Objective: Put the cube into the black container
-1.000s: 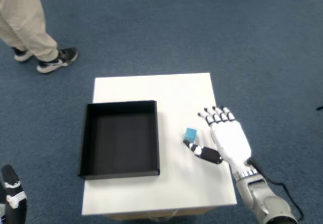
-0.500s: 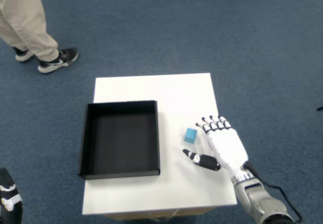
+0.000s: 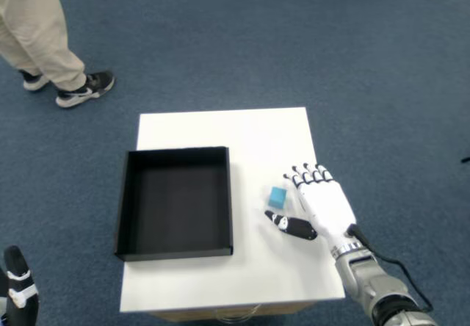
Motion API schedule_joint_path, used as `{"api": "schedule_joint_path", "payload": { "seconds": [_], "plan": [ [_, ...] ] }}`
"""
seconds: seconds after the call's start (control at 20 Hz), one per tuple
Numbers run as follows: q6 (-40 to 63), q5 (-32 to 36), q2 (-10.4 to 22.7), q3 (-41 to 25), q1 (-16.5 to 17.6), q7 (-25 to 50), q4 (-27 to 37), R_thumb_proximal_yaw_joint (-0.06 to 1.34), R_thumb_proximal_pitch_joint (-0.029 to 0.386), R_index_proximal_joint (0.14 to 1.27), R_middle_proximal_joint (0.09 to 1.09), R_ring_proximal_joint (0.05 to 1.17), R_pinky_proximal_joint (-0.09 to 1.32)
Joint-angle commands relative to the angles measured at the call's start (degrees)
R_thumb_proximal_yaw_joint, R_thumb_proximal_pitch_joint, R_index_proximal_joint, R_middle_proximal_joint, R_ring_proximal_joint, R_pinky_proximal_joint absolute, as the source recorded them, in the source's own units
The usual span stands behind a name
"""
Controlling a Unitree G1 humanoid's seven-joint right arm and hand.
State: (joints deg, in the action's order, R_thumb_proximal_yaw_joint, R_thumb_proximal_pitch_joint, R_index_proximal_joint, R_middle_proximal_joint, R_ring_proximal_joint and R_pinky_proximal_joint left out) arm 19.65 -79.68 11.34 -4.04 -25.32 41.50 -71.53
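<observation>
A small light-blue cube (image 3: pixel 277 197) lies on the white table (image 3: pixel 220 131), right of the black container (image 3: pixel 175 201). The container is a shallow square black tray with nothing visible inside it. My right hand (image 3: pixel 317 203) hovers just right of the cube, palm down, fingers spread and open. Its fingertips (image 3: pixel 297 179) reach past the cube's right side. The black-tipped thumb (image 3: pixel 288 225) sticks out to the left, just below the cube. Nothing is held.
A person's legs in beige trousers and a dark sneaker (image 3: pixel 84 89) stand on the blue carpet at upper left. The other hand (image 3: pixel 18 295) shows at the bottom left corner. The table's right edge runs under my right hand.
My right hand has moved slightly lower. The cube and the container have not moved.
</observation>
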Motion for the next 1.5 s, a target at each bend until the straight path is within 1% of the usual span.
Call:
{"api": "schedule_joint_path", "payload": {
  "seconds": [0.05, 0.15, 0.3, 0.45, 0.8, 1.0, 1.2, 1.5],
  "plan": [
    [-1.1, 0.1, 0.8, 0.7, -3.7, 3.6, -0.9, 0.35, -0.017, 0.32, 0.15, 0.13, -0.04],
    [-0.9, 0.4, 0.8, 1.0, -4.4, 4.3, -2.1, 0.35, -0.016, 0.32, 0.15, 0.13, -0.04],
    [0.1, 0.9, 0.6, 1.6, -7.2, 5.3, -3.0, 0.35, -0.015, 0.32, 0.15, 0.13, -0.04],
    [1.0, 1.1, 0.5, 1.6, -8.7, 5.8, -3.6, 0.35, -0.013, 0.32, 0.15, 0.12, -0.04],
    [2.4, 0.3, 0.1, 1.0, -8.2, 8.2, -6.0, 0.34, -0.008, 0.35, 0.16, 0.13, -0.04],
    [2.7, -0.3, -0.3, 0.4, -9.5, 9.3, -6.5, 0.34, -0.006, 0.38, 0.16, 0.13, -0.04],
    [3.2, -0.9, -0.5, -0.1, -9.8, 10.4, -6.9, 0.34, -0.005, 0.39, 0.16, 0.13, -0.04],
    [2.4, -2.2, -0.7, -1.0, -8.6, 11.5, -9.0, 0.34, -0.005, 0.41, 0.17, 0.13, -0.04]
  ]
}}
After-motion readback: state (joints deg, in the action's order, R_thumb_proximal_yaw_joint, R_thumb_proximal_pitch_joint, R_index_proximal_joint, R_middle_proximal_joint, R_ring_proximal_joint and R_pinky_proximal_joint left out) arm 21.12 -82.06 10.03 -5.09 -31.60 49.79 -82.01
